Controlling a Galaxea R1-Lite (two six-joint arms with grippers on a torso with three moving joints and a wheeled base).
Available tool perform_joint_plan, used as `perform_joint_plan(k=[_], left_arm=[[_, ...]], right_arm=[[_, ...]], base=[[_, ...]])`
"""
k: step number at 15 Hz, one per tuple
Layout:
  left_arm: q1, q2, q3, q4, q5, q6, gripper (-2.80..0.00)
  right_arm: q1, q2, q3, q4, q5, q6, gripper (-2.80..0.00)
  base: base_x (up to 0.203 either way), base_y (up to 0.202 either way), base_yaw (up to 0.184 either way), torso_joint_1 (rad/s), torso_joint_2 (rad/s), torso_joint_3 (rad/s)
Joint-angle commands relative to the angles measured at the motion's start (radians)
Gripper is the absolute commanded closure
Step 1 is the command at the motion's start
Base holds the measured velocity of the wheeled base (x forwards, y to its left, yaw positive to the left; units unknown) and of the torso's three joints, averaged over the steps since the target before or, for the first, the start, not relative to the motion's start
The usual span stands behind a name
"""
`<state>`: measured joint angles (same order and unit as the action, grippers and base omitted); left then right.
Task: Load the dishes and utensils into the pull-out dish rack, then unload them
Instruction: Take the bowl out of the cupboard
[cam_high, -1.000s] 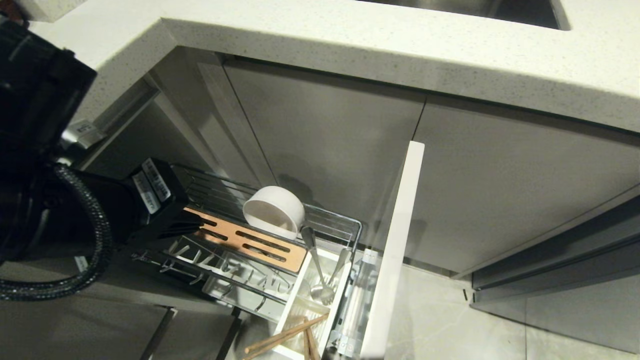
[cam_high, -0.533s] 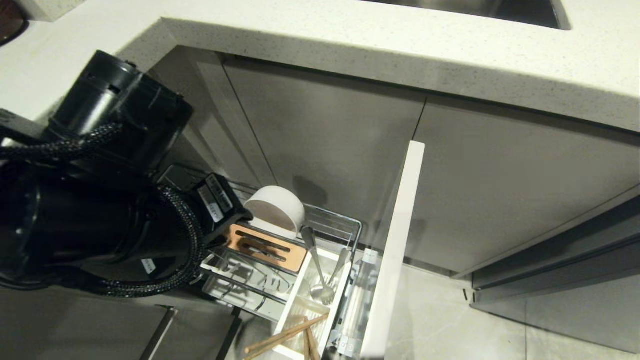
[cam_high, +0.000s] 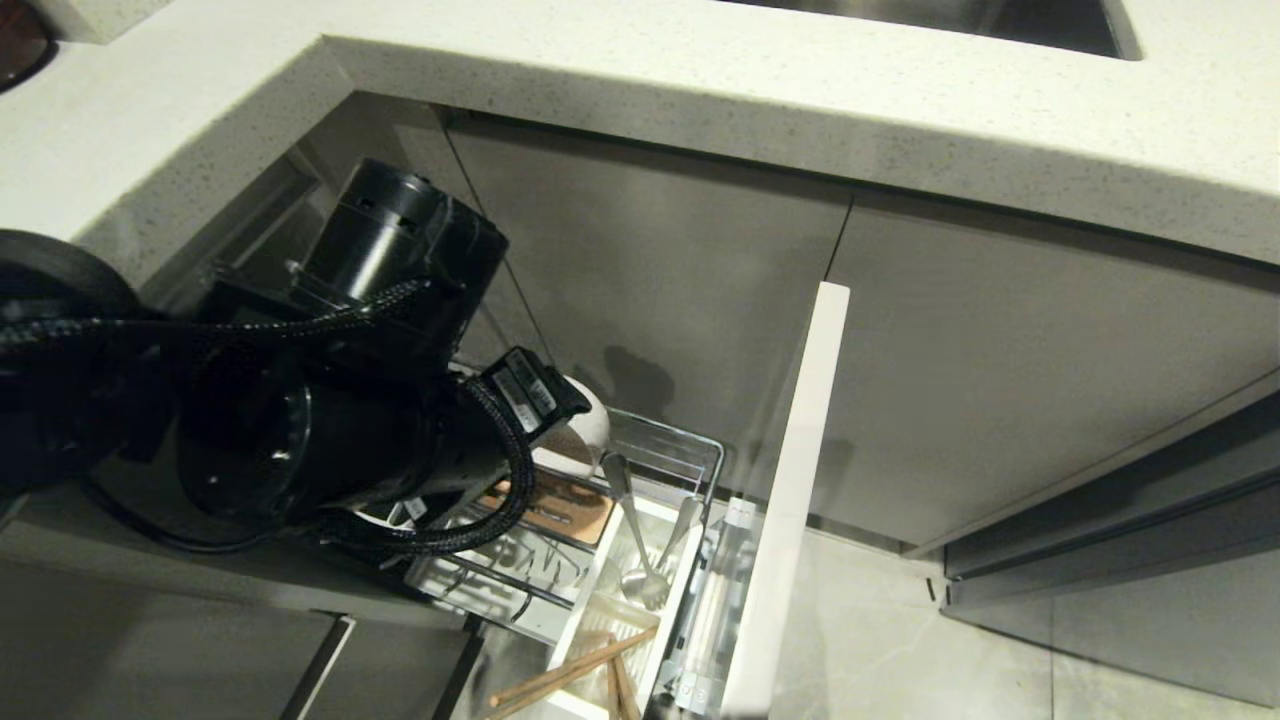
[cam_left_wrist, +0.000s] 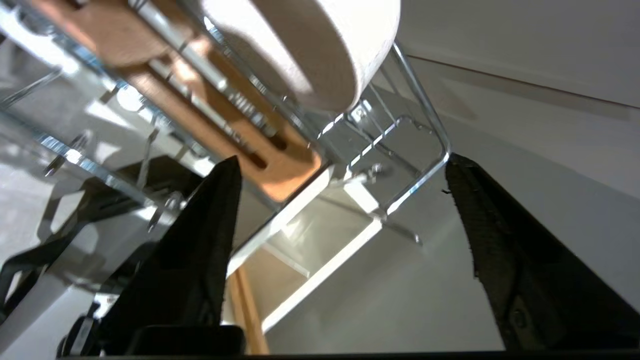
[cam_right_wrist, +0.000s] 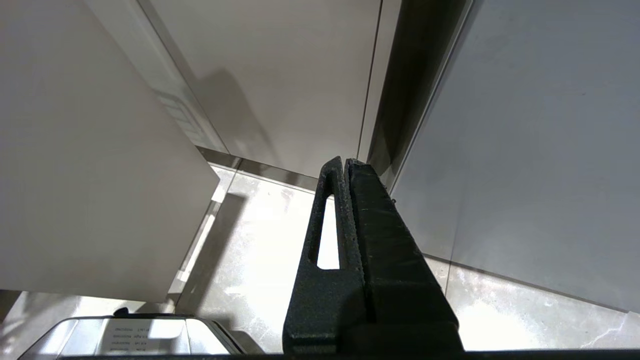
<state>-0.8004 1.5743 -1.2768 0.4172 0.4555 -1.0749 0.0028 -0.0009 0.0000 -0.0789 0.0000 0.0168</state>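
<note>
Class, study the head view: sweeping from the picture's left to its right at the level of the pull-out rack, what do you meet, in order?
The left arm → off-white bowl → metal utensils in the white caddy → pale drawer front seen edge-on → grey cabinet door.

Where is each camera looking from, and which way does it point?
Head view: up on the robot's head, looking down at the rack under the counter; the left arm shows.
Left wrist view: behind the left gripper, open, facing the bowl and rack; both fingers show.
Right wrist view: behind the right gripper, shut, facing cabinet fronts and floor.
Shared: head and left wrist views both show the bowl and the wooden strip.
</note>
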Motion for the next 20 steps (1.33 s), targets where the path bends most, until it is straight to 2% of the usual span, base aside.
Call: perform_joint_plan(k=[1,5,8,11,15,17,18,20], left_arm=[[0.024,0.073,0.001,-0.049,0.003,0.023,-2.80],[0.071,0.112,0.002,-0.145,0.003,0.086,-2.80],[0.107,0.139,0.002,-0.236,0.003,0.164,-2.80],[0.121,0.171,-0.004,-0.260,-0.001,0.174,-2.80],[0.130,0.194,-0.013,-0.346,-0.001,0.234,-2.80],[0.132,0.207,-0.014,-0.362,-0.002,0.241,-2.80],[0.136,0.217,-0.016,-0.365,-0.002,0.244,0.00],[0.138,0.224,-0.016,-0.365,-0.002,0.247,0.00]], right_arm=[[0.000,0.001,0.026,-0.001,0.000,0.000,0.00],[0.000,0.001,0.026,-0.001,0.000,0.000,0.00],[0.000,0.001,0.026,-0.001,0.000,0.000,0.00],[0.000,0.001,0.026,-0.001,0.000,0.000,0.00],[0.000,0.001,0.026,-0.001,0.000,0.000,0.00],[0.000,0.001,0.026,-0.001,0.000,0.000,0.00],[0.000,0.001,0.026,-0.001,0.000,0.000,0.00],[0.000,0.001,0.027,-0.001,0.000,0.000,0.00]], base=[[0.000,0.000,0.000,0.000,0.00,0.000],[0.000,0.000,0.000,0.000,0.00,0.000],[0.000,0.000,0.000,0.000,0.00,0.000],[0.000,0.000,0.000,0.000,0.00,0.000],[0.000,0.000,0.000,0.000,0.00,0.000],[0.000,0.000,0.000,0.000,0.00,0.000],[0.000,0.000,0.000,0.000,0.00,0.000],[0.000,0.000,0.000,0.000,0.00,0.000]])
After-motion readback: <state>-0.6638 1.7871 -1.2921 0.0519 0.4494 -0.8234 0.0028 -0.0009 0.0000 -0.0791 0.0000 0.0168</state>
